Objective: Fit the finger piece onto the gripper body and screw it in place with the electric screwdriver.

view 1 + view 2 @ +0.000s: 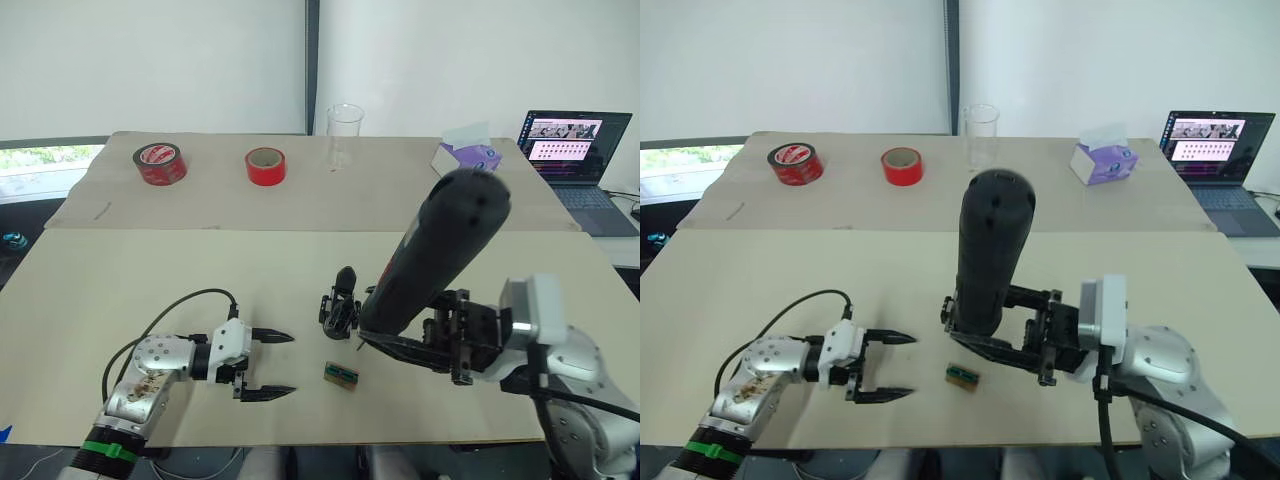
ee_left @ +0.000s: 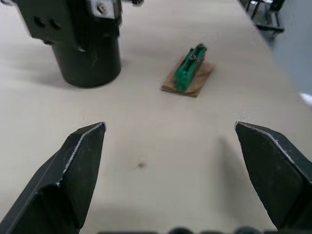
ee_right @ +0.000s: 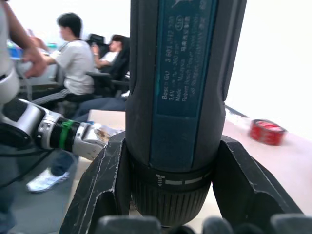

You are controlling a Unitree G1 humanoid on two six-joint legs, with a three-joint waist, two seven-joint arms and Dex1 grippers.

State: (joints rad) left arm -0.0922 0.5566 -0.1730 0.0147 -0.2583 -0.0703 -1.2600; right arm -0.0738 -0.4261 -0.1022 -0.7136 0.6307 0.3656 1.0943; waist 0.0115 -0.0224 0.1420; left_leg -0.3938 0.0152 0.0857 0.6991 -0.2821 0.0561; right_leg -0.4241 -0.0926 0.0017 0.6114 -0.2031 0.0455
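R gripper [image 1: 405,345] is clamped on the electric screwdriver [image 1: 435,255], fingers either side of its lower collar in the R wrist view, w/ the black body tilted up and away toward the far R and the bit end pointing down, still well above the tabletop. The bit end sits just beside the gripper body [image 1: 340,305], which stands on the table [image 1: 150,270] near centre, one pointed black finger sticking up; can't tell if the bit touches it. Finger piece can't be made out separately.

L gripper [image 1: 268,365] rests low over the table to the L of the gripper body, fingers spread wide w/ nothing between them. In the L wrist view its two black tips frame bare tabletop, w/ the round base of the gripper body and a small green-and-brown block [image 2: 187,73] beyond. That block lies on the table between the two grippers, near the gripper body.

Far side of the table: two red tape rolls [image 1: 160,163], a clear beaker [image 1: 345,133], a purple tissue box [image 1: 467,152], a laptop [image 1: 575,160] at far R. People sit in the background of the R wrist view.
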